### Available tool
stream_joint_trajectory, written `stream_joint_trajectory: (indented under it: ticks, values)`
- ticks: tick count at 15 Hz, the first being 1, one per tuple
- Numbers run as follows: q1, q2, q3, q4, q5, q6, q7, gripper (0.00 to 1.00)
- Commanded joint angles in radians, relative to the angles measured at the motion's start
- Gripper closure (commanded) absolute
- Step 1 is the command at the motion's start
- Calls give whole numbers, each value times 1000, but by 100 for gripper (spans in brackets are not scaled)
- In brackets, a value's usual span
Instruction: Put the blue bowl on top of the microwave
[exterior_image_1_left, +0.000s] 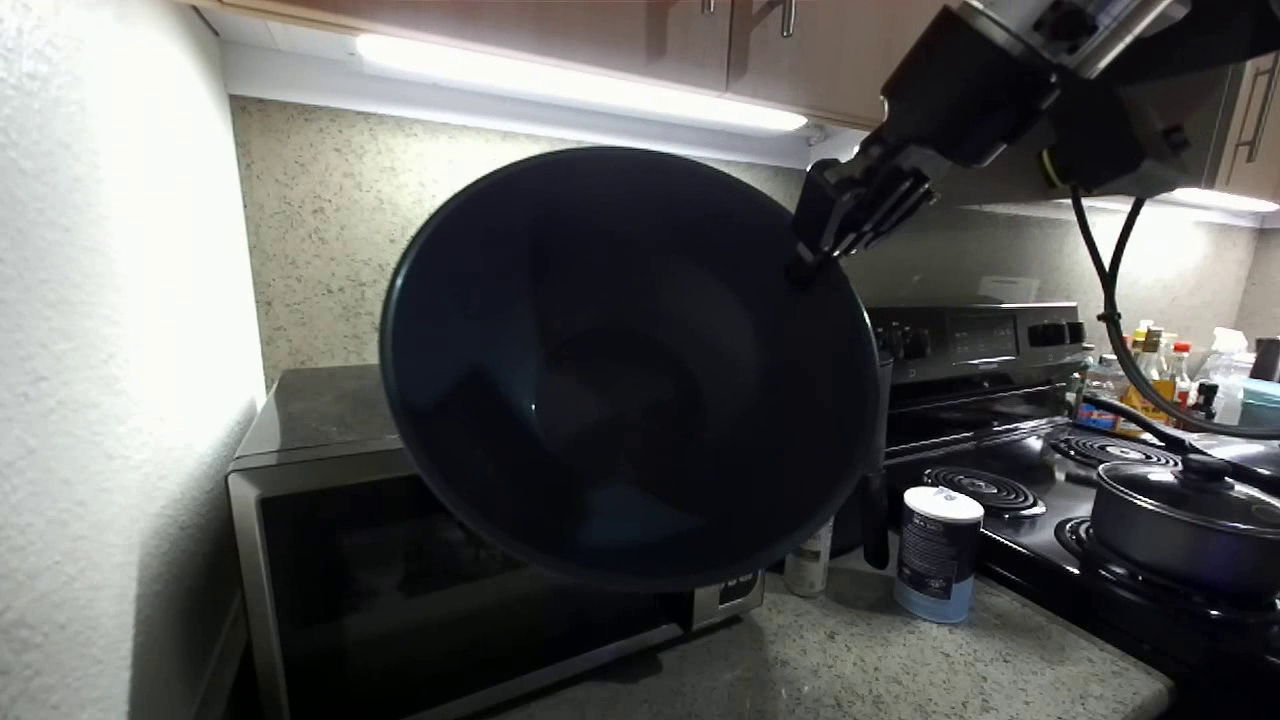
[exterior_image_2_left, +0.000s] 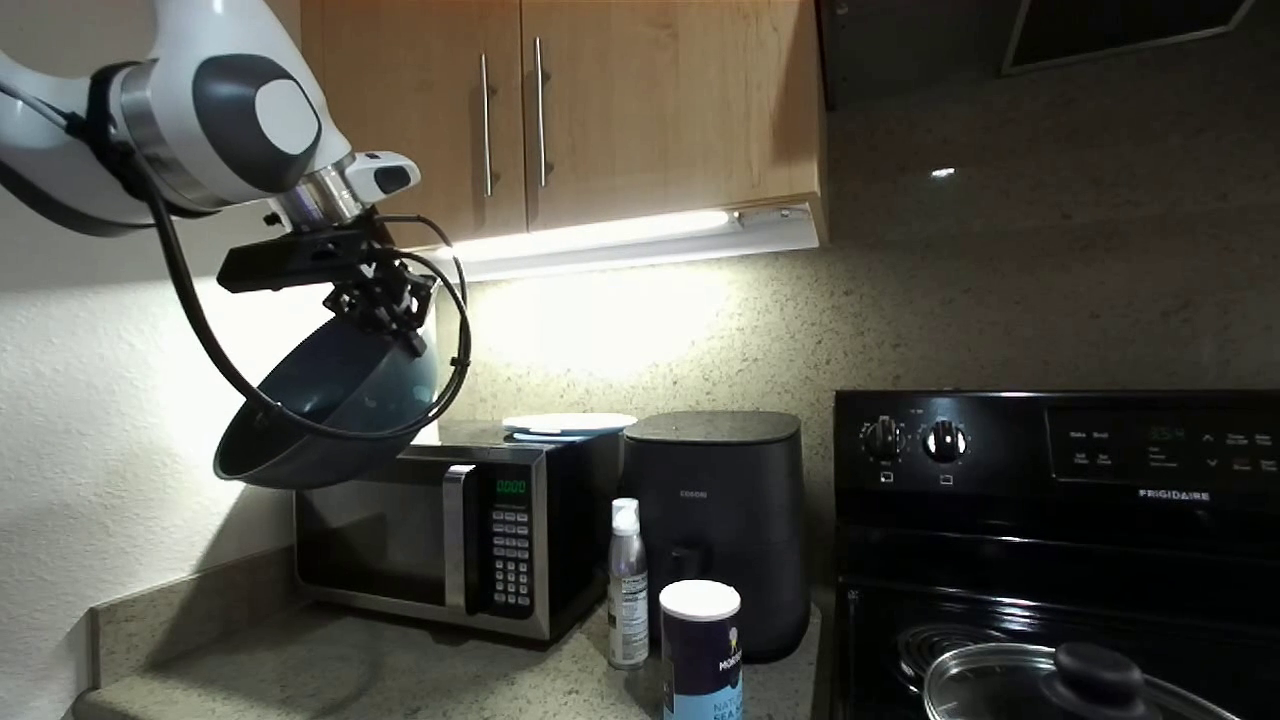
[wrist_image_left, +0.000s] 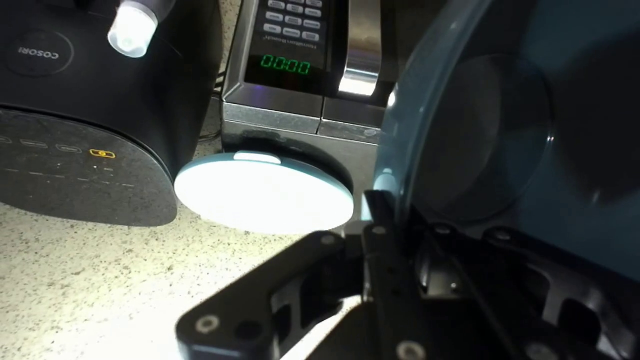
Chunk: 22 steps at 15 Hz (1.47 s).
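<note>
Wrist view: the claw (wrist_image_left: 397, 212) pinches the rim of the blue bowl (wrist_image_left: 520, 130), one finger outside the wall and one inside. In an exterior view the bowl hangs in the air, steeply tilted, held near the top of its rim, and hides a corner of the microwave (exterior_image_2_left: 480, 540), the one farthest from its buttons; whether bowl and microwave touch cannot be told. A black cable (exterior_image_2_left: 461, 362) loops across in front of the bowl. On the microwave's top, at the edge beside the black air fryer (exterior_image_2_left: 715, 530), lies a flat pale plate (exterior_image_2_left: 570, 423), taking up part of that surface and reaching out towards the air fryer. Above hangs a wooden cabinet (exterior_image_2_left: 670, 110) with a lit lamp strip (exterior_image_2_left: 600, 235) under it, and a white wall (exterior_image_2_left: 120, 420) stands on the opposite side. A spray can (exterior_image_2_left: 628, 600) stands upright on the worktop (exterior_image_2_left: 420, 675) just in front of the air fryer, with a salt canister (exterior_image_2_left: 700, 660) near it. Past these, the black stove (exterior_image_2_left: 930, 510) carries a lidded pot (exterior_image_1_left: 1180, 540), and bottles (exterior_image_1_left: 1150, 380) stand beyond the burners.
</note>
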<state>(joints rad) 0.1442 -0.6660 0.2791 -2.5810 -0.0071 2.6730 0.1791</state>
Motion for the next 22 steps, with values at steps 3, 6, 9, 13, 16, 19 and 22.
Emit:
stream_joint_trajectory:
  ticks: [3, 6, 9, 13, 16, 19, 22]
  values:
    - [2, 69, 21, 107, -30, 10, -17, 93]
    - [-22, 130, 60, 205, -82, -1, -3, 93]
    - [-39, 206, 78, 294, -114, 19, 15, 93]
    - [-10, 225, 53, 295, -96, 0, 2, 93]
    - [-6, 276, 39, 324, -94, 0, 0, 93]
    - [85, 311, -13, 343, 17, -6, -82, 93]
    - [176, 358, -66, 376, 141, 1, -195, 93]
